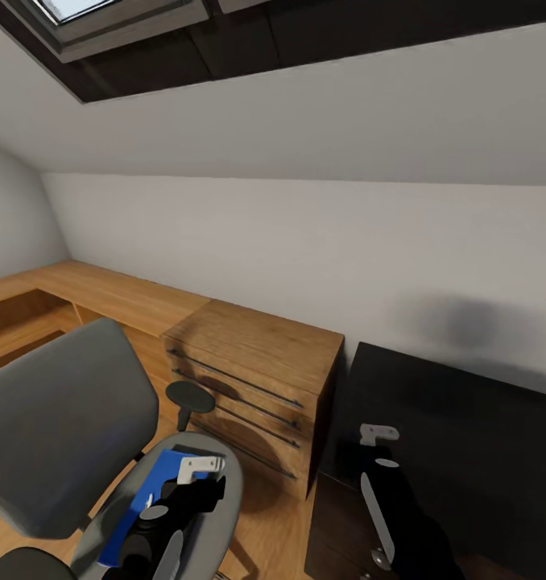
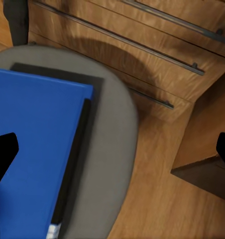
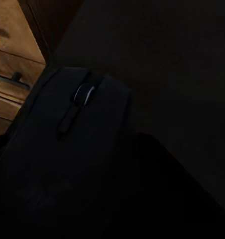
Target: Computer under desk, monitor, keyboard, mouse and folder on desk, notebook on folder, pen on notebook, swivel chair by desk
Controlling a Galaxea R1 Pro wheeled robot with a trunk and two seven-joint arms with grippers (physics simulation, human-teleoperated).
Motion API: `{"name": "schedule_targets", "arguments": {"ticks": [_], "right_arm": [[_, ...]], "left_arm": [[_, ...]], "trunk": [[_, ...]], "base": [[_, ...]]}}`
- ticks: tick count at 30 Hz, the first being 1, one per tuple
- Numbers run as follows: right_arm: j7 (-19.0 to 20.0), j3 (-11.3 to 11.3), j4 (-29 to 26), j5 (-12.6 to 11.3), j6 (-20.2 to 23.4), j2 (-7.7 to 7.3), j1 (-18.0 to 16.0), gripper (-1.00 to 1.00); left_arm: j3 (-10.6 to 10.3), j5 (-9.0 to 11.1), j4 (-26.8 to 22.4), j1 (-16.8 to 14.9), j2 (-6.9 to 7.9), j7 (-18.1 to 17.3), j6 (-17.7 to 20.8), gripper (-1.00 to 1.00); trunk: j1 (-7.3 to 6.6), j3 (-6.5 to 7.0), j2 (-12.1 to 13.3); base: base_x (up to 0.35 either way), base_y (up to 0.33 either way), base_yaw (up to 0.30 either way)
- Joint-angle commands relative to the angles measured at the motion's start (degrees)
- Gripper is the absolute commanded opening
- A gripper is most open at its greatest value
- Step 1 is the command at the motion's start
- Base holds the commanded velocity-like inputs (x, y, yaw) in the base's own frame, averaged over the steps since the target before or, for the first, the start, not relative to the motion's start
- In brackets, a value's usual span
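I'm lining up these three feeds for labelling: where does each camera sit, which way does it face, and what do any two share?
Head view: on the robot's head, looking forward and down at the swivel chair, wooden drawers and desk; both arms show.
Left wrist view: by the left gripper, facing the folder on the chair seat; dark fingertips show at the edges.
Right wrist view: by the right gripper, very close on the mouse above the desk.
Shared: folder, chair and drawers appear in head and left wrist views.

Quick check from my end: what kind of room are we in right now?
Likely an attic bedroom used as a home office: a sloped white ceiling with a skylight, a grey swivel chair carrying the blue folder, a wooden drawer unit and a glossy black desk.
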Motion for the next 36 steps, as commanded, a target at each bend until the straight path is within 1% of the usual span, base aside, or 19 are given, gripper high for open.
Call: {"name": "schedule_targets", "arguments": {"ticks": [1, 3, 7, 16, 19, 22, 24, 33, 36], "right_arm": [[-0.12, 0.66, -0.07, 0.06, 0.2, 0.04, -0.03, -1.0], [-0.19, 1.58, -0.07, 0.08, 0.12, 0.06, -0.03, -1.0], [-0.22, 2.08, -0.07, 0.15, 0.07, 0.03, -0.03, -1.0], [-0.43, 2.08, -0.07, 0.17, 0.15, 0.0, -0.02, -1.0], [-2.29, 2.0, -0.07, 0.11, 0.3, -0.01, -0.03, -1.0], [-5.66, 1.96, -0.07, -0.03, 0.44, -0.04, -0.03, -1.0], [-6.44, 1.96, -0.07, -0.07, 0.47, -0.04, -0.03, -1.0], [-7.32, 1.9, 0.01, -0.1, 0.57, -0.06, -0.1, -1.0], [-7.37, 1.8, 0.13, -0.12, 0.63, -0.07, -0.14, -1.0]], "left_arm": [[-0.07, 0.6, -0.06, -0.04, 0.01, 0.51, 0.19, 1.0], [-0.07, 0.6, -0.06, -0.02, 0.01, 0.51, 0.19, 1.0], [-0.08, 0.6, -0.06, -0.01, 0.01, 0.51, 0.24, 1.0], [-0.08, 0.6, -0.06, -0.01, 0.01, 0.51, 0.28, 1.0], [-0.08, 0.6, -0.06, -0.02, 0.01, 0.51, 0.28, 1.0], [-0.08, 0.6, -0.06, -0.03, 0.01, 0.51, 0.28, 1.0], [-0.08, 0.6, -0.06, -0.03, 0.01, 0.51, 0.28, 1.0], [-0.08, 0.6, -0.17, -0.03, 0.01, 0.44, 0.28, 1.0], [-0.08, 0.67, -1.11, -0.03, 0.01, 0.43, 0.34, 1.0]], "trunk": [[0.01, -0.06, -0.04], [0.01, -0.06, -0.04], [0.01, -0.06, -0.04], [0.01, -0.06, -0.04], [0.01, -0.06, -0.04], [0.01, -0.06, -0.04], [0.01, -0.06, -0.04], [0.01, -0.06, -0.04], [0.01, -0.06, -0.04]], "base": [[0.131, 0.131, 0.0], [0.178, 0.172, 0.0], [0.118, 0.103, 0.0], [0.012, 0.01, 0.0], [0.0, 0.0, 0.0], [0.0, 0.0, 0.0], [0.0, 0.0, 0.0], [0.0, 0.0, 0.0], [0.0, 0.0, 0.0]]}}
